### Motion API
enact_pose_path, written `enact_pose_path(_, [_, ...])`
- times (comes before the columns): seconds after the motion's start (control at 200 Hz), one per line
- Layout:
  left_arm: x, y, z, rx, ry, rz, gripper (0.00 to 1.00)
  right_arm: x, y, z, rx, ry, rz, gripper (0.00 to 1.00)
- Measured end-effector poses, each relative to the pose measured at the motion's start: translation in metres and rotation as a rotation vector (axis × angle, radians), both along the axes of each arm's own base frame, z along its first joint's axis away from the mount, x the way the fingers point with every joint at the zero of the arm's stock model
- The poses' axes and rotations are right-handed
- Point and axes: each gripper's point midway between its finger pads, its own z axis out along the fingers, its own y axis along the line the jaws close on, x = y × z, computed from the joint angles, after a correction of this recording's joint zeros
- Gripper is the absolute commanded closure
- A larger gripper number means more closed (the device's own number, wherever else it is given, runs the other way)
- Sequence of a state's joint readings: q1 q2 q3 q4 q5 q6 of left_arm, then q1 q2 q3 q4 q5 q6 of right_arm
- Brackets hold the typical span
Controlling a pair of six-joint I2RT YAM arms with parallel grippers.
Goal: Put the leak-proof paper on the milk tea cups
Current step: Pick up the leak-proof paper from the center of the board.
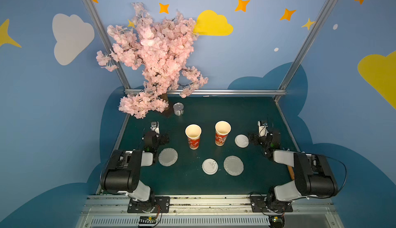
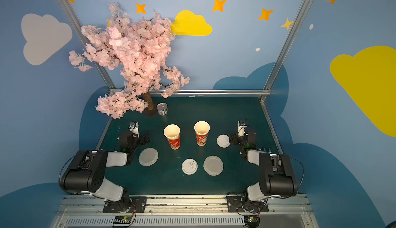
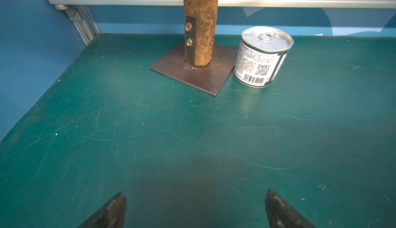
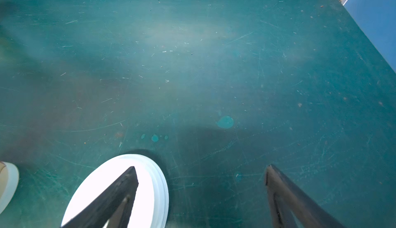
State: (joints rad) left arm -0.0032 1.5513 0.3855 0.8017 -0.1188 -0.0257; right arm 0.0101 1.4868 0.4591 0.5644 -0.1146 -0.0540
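On the dark green table (image 1: 188, 186), closest to the arms' mounts, the near lid (image 1: 210, 166), a white plastic dome, lies flat just beside the right leak-proof paper (image 1: 233, 165), a crinkle-edged grey-white disc that is also flat on the table, the two close together but not touching. A little farther back, the left leak-proof paper (image 1: 168, 156) lies flat just beside the left arm (image 1: 122, 173). Both sheets rest on the table and neither is on a cup. Behind them, near mid-table, the left cup (image 1: 193, 136) and the right cup (image 1: 222, 133) stand upright and apart, their cream mouths uncovered. The far lid (image 1: 241, 140) sits just to the right of the right cup, between it and the right gripper (image 4: 201, 167), whose jaws are spread wide and empty. In the right wrist view one finger crosses over that lid (image 4: 150, 173), but whether it touches cannot be told. The left gripper (image 3: 196, 194) hangs over bare table to the left of the left cup, its jaws likewise wide apart and empty. At the back, a silver tin can (image 3: 263, 57) stands upright just beside the metal base plate (image 3: 192, 74) of a pink blossom tree (image 1: 154, 55), in front of a blue wall painted with clouds and stars.
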Motion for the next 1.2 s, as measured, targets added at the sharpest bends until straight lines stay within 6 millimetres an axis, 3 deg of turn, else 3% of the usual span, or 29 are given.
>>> enact_pose_path(0.991, [0.000,-0.002,0.003,-0.005,-0.006,-0.011,0.00,0.000,-0.001,0.001,-0.002,-0.002,-0.005,0.08])
enact_pose_path(1.061, [-0.001,-0.001,0.015,-0.005,0.006,-0.008,0.00,0.000,-0.004,0.006,-0.006,-0.003,-0.029,0.08])
enact_pose_path(1.106, [0.001,0.001,0.034,-0.020,0.003,0.016,0.00,0.000,-0.007,0.013,-0.003,0.001,-0.048,0.08])
enact_pose_path(1.202, [0.011,0.009,0.106,-0.104,-0.065,0.100,0.00,0.007,-0.015,0.055,0.008,-0.016,-0.115,0.08])
